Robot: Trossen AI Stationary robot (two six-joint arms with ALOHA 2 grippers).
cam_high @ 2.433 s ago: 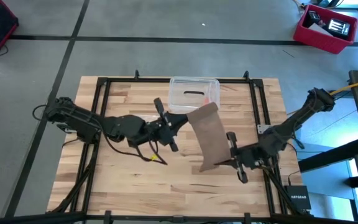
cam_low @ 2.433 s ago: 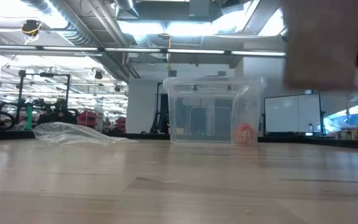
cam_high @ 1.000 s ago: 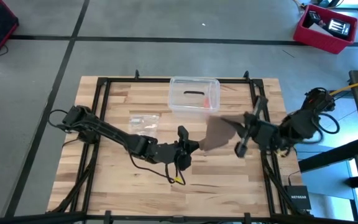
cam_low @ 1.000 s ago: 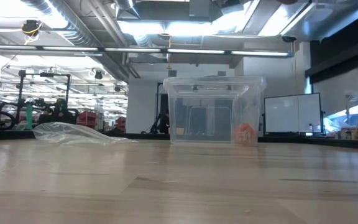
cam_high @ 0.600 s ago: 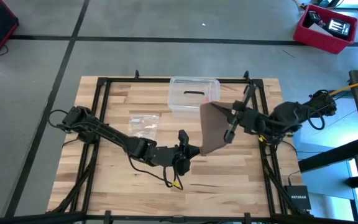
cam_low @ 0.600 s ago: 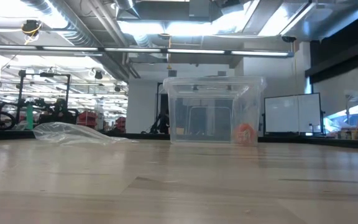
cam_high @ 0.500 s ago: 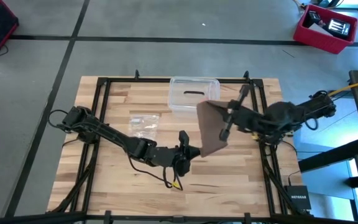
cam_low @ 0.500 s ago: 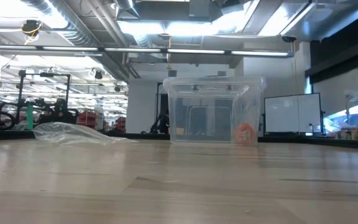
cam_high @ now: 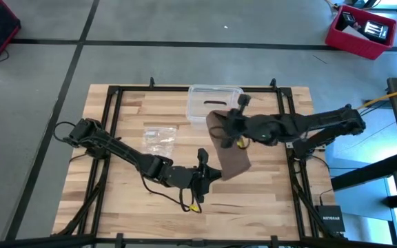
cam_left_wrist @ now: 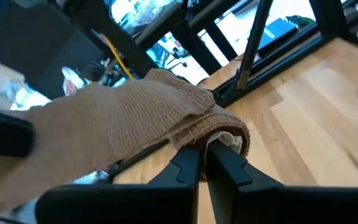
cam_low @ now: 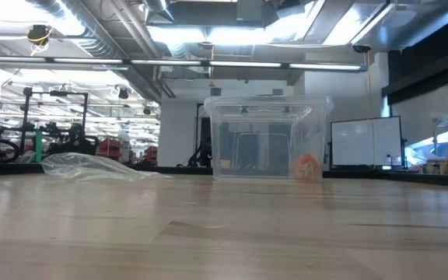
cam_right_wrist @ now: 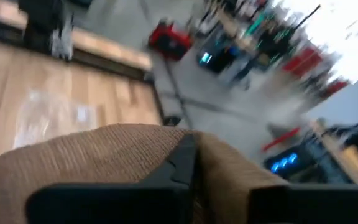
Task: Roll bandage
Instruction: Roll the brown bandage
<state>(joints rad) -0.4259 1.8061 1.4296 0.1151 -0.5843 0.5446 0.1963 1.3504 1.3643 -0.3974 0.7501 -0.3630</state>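
From above, the bandage (cam_high: 229,148) hangs as a brown strip at the centre of the bench (cam_high: 123,207), held up at both ends: the right end effector (cam_high: 220,125) grips its upper end just below the clear plastic box (cam_high: 214,103), and the left end effector (cam_high: 211,172) grips its lower end lower down, just left of centre. A small clear plastic bag (cam_high: 158,137) lies left of the strip on the wood. The low view shows none of this: only the box (cam_low: 267,138), the bag (cam_low: 92,166) at mid-left and bare wood, with no arm and no fabric in frame. The left wrist view adds the grip itself: the left end effector's fingers (cam_left_wrist: 225,165) are pressed together, pinching the bunched lower edge of the ribbed cloth (cam_left_wrist: 123,118). In the right wrist view the fabric (cam_right_wrist: 104,155) drapes over that end effector's dark fingers (cam_right_wrist: 182,163), which pinch it at the fold; how tightly cannot be made out.
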